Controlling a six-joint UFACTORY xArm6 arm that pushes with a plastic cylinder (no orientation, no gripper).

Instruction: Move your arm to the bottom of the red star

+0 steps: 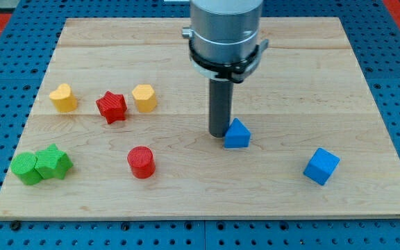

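Note:
The red star [111, 106] lies on the wooden board at the view's left of centre, between a yellow heart-shaped block [63, 98] and a yellow hexagonal block [144, 98]. My tip [218, 133] rests on the board well to the view's right of the star, and slightly lower. It stands right beside the left edge of a blue triangular block [237, 134], touching or nearly touching it.
A red cylinder [142, 162] lies below the star. Two green blocks [25, 169] [53, 162] sit together at the lower left. A blue cube [321, 166] lies at the lower right. The board's edge [207, 217] runs along the bottom.

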